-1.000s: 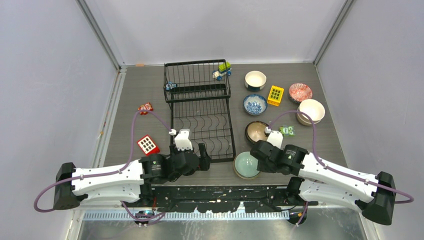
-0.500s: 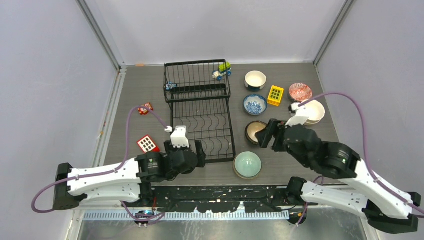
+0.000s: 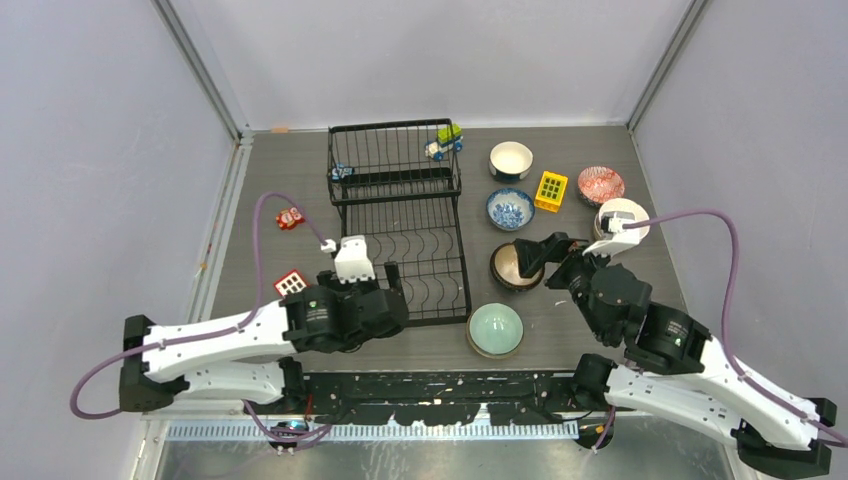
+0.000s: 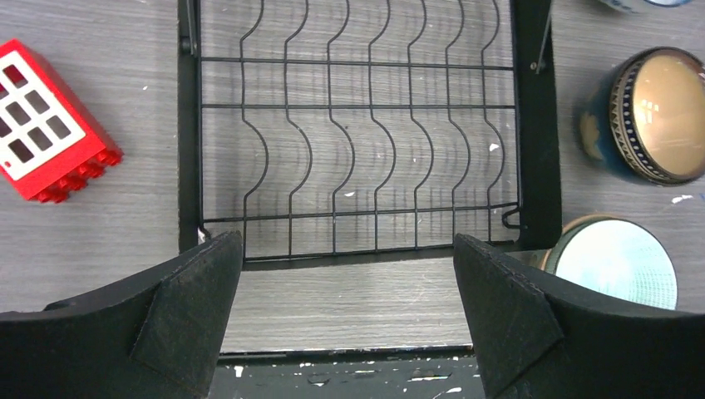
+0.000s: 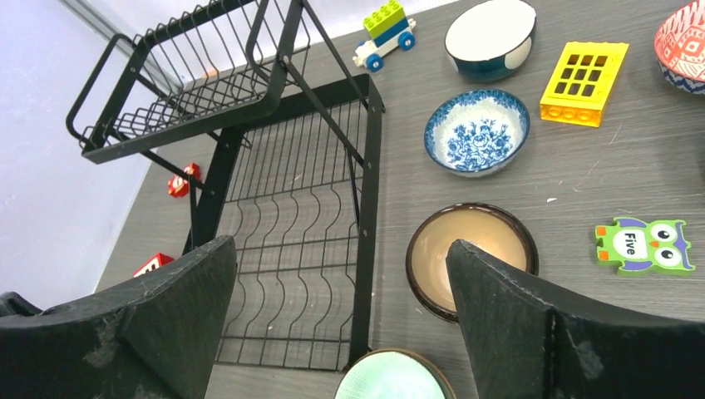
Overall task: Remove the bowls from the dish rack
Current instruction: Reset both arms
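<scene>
The black wire dish rack (image 3: 395, 188) (image 4: 532, 125) (image 5: 366, 166) holds no bowls. Six bowls stand on the table to its right: pale green (image 3: 495, 328) (image 5: 391, 378), brown (image 3: 512, 265) (image 4: 657, 112) (image 5: 465, 249), blue-and-white (image 3: 510, 208) (image 5: 475, 131), white (image 3: 511, 159), red-patterned (image 3: 600, 184), and cream (image 3: 625, 212), partly hidden by my right wrist. My right gripper (image 3: 548, 258) (image 5: 341, 249) hangs open and empty above the brown bowl. Over the rack's near edge, my left gripper (image 3: 368, 280) (image 4: 347, 283) is open and empty.
A toy car (image 3: 443, 142) sits at the rack's raised back corner, a small toy (image 3: 341, 172) at its left. A yellow block (image 3: 551, 190) and a green owl tile (image 5: 644, 243) lie among the bowls. Left of the rack are red blocks (image 3: 291, 284) (image 3: 290, 217).
My right gripper opened off the pale green bowl, left it on the table, then rose and moved out toward the brown bowl. The left arm shifted slightly left.
</scene>
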Controlling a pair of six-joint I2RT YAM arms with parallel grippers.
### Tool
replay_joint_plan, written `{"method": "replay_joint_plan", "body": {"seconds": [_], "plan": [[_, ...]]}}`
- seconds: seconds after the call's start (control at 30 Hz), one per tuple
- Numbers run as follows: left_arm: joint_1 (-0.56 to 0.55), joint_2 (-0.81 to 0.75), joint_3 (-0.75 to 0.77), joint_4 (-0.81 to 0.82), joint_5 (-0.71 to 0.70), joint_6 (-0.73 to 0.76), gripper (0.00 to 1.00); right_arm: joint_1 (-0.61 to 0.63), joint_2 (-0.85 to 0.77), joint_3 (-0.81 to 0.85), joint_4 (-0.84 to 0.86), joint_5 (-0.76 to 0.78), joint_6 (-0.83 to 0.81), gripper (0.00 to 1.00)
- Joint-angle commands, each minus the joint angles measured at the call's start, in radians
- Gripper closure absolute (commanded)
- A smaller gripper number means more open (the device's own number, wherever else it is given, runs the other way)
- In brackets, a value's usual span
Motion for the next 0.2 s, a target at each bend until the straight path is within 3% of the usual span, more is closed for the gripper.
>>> {"method": "replay_joint_plan", "body": {"seconds": [0.0, 0.17], "plan": [[-0.001, 0.102, 0.11, -0.181, -0.048, -0.189, 0.0, -0.002, 0.004, -0.022, 0.144, 0.076, -0.007, 0.0], [-0.004, 0.099, 0.105, -0.087, -0.052, -0.045, 0.0, -0.003, 0.036, -0.012, 0.13, 0.066, -0.008, 0.0]]}}
